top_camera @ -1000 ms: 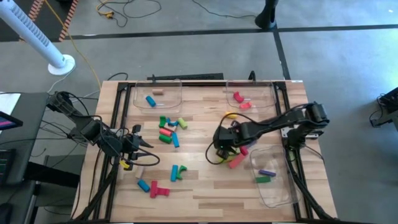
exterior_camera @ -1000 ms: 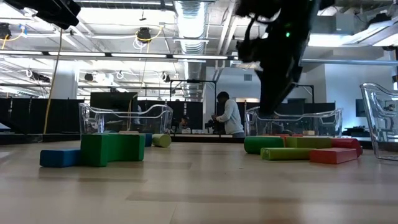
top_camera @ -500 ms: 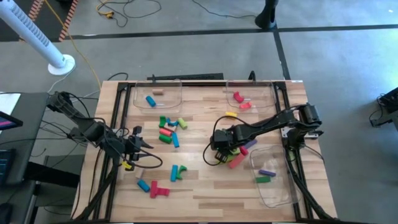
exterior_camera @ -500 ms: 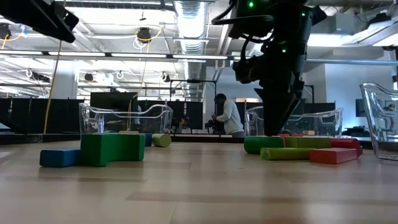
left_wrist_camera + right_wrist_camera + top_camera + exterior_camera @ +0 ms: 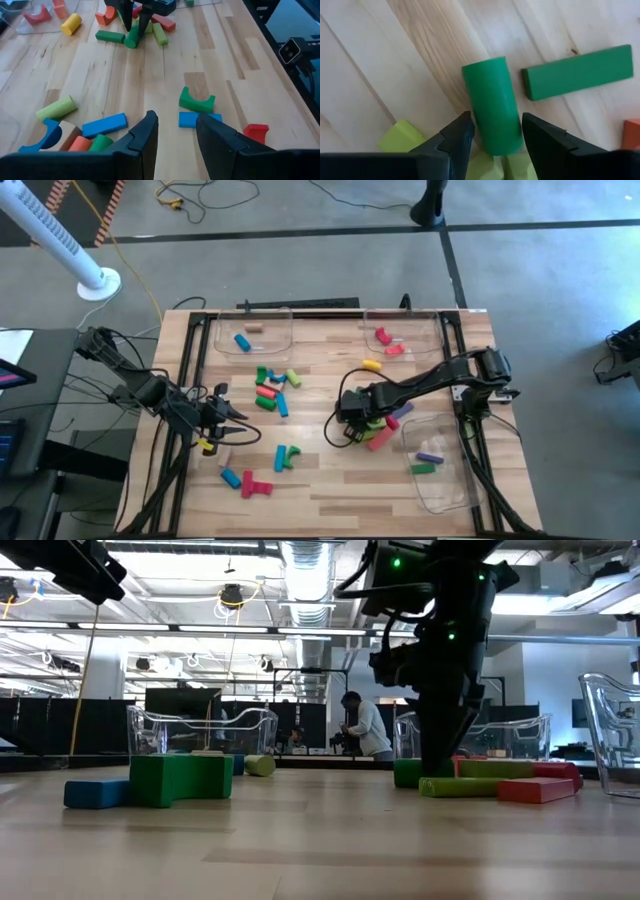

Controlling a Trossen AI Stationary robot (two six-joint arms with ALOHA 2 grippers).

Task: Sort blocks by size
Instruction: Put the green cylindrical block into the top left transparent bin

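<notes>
Blocks, small painted wooden bars and cylinders, lie in loose groups across the pale wooden worktop (image 5: pixel 320 480), with a few already in the clear plastic trays (image 5: pixel 438 480) at its far and right edges. Seen from above, one cluster sits at about ten o'clock of the worktop's centre, another near seven o'clock, and a third at about three o'clock under the right arm.

The right tool (image 5: pixel 492 131) is down on that third cluster, its fingers astride a green wooden cylinder (image 5: pixel 492 102), close on either side; I cannot tell whether they already pinch it. A flat green wooden bar (image 5: pixel 577 71) lies just beside the cylinder, and a yellow-green block (image 5: pixel 400 137) is against one finger.

The left tool (image 5: pixel 175 131) hovers at nine o'clock, narrowly parted, holding nothing.

Likely trouble: the cylinder could roll out of a closing grip, or the crowded neighbours could be dragged along.
</notes>
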